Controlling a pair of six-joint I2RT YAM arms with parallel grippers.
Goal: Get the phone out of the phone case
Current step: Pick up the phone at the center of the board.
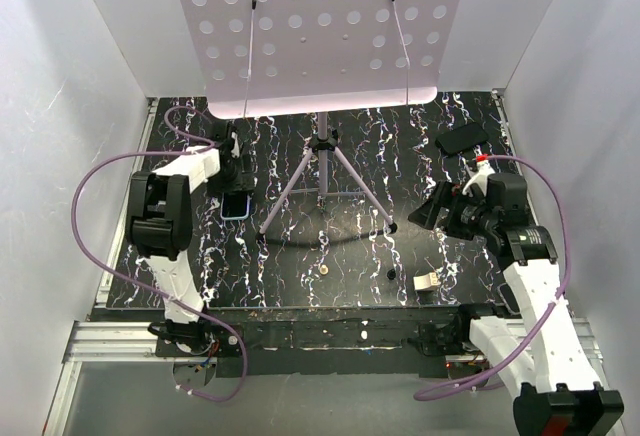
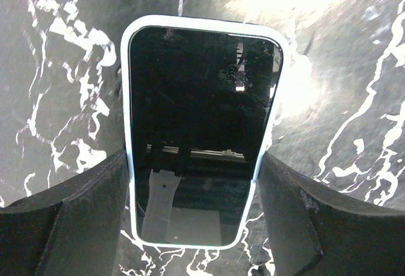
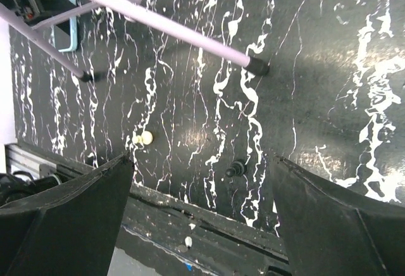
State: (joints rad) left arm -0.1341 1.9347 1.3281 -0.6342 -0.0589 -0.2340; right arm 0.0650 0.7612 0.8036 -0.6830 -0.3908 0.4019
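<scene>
Left end effector (image 2: 193, 157) looks clamped across the long sides of the phone case (image 2: 124, 118), which lies flat and screen up on the desk (image 1: 350, 256), toward its left edge. The phone (image 2: 199, 99) is fully seated in it. Right end effector (image 3: 202, 157) is spread apart and empty, near the right edge. A hard squeeze likely locks the rim (bad), so the left should hold lightly while the right peels a corner lip.
</scene>
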